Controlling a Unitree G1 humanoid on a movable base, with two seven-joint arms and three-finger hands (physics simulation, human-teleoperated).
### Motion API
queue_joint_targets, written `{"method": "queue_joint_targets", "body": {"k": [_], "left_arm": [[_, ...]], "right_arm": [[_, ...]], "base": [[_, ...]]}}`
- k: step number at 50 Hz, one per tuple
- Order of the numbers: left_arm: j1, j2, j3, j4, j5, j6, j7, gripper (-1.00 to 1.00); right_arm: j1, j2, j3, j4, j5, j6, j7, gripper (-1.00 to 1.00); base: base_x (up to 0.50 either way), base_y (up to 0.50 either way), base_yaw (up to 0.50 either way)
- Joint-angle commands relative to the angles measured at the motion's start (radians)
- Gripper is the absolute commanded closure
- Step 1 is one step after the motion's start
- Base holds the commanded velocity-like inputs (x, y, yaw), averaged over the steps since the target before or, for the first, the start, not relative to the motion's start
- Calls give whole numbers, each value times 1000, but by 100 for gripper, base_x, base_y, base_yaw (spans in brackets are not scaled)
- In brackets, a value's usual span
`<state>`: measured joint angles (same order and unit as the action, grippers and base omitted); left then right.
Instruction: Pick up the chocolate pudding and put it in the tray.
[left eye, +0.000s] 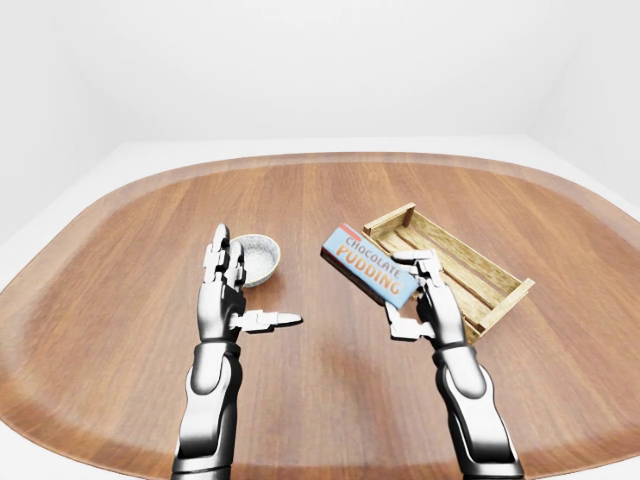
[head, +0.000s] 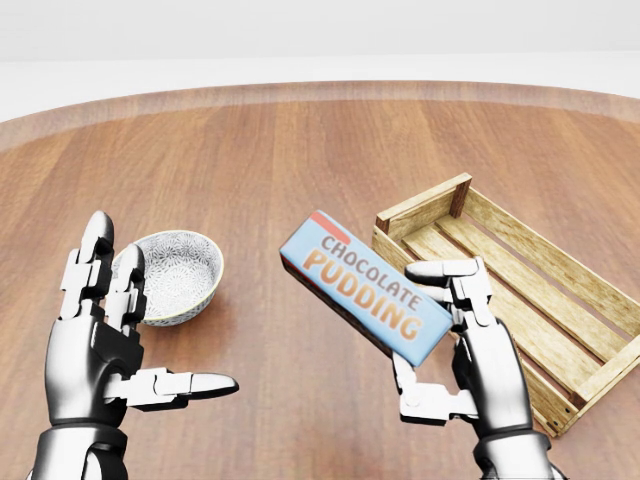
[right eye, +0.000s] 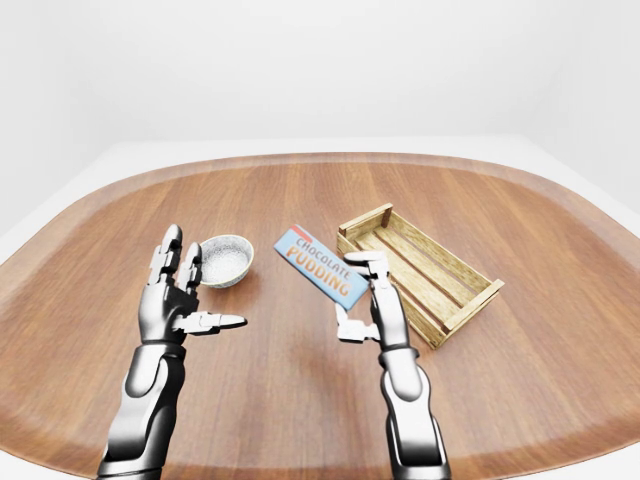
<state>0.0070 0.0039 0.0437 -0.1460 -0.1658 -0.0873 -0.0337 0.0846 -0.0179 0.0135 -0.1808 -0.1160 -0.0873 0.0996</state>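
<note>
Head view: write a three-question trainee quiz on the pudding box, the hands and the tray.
1. True or false: the chocolate pudding already lies inside the tray.
2. Which hand grips the box? A) left hand B) right hand C) both
3. Fill in: by the left hand's fingertips stands a patterned ____.

Key:
1. False; the right hand holds it raised beside the tray's left wall.
2. B; the left hand is open and holds nothing.
3. bowl
</note>
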Motion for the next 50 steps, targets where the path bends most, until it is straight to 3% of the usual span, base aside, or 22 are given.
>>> {"method": "queue_joint_targets", "body": {"k": [1, 26, 50], "left_arm": [[0, 0, 2, -6, -7, 0, -1, -100], [0, 0, 2, -6, -7, 0, -1, -100], [1, 0, 3, -5, -8, 0, -2, -100]], "right_arm": [[-48, -13, -53, -43, 55, 0, 3, 100], [-176, -78, -169, 155, 118, 0, -23, 100], [-257, -197, -308, 199, 229, 0, -53, 100]], "base": [[0, 0, 0], [0, 0, 0], [0, 0, 0]]}}
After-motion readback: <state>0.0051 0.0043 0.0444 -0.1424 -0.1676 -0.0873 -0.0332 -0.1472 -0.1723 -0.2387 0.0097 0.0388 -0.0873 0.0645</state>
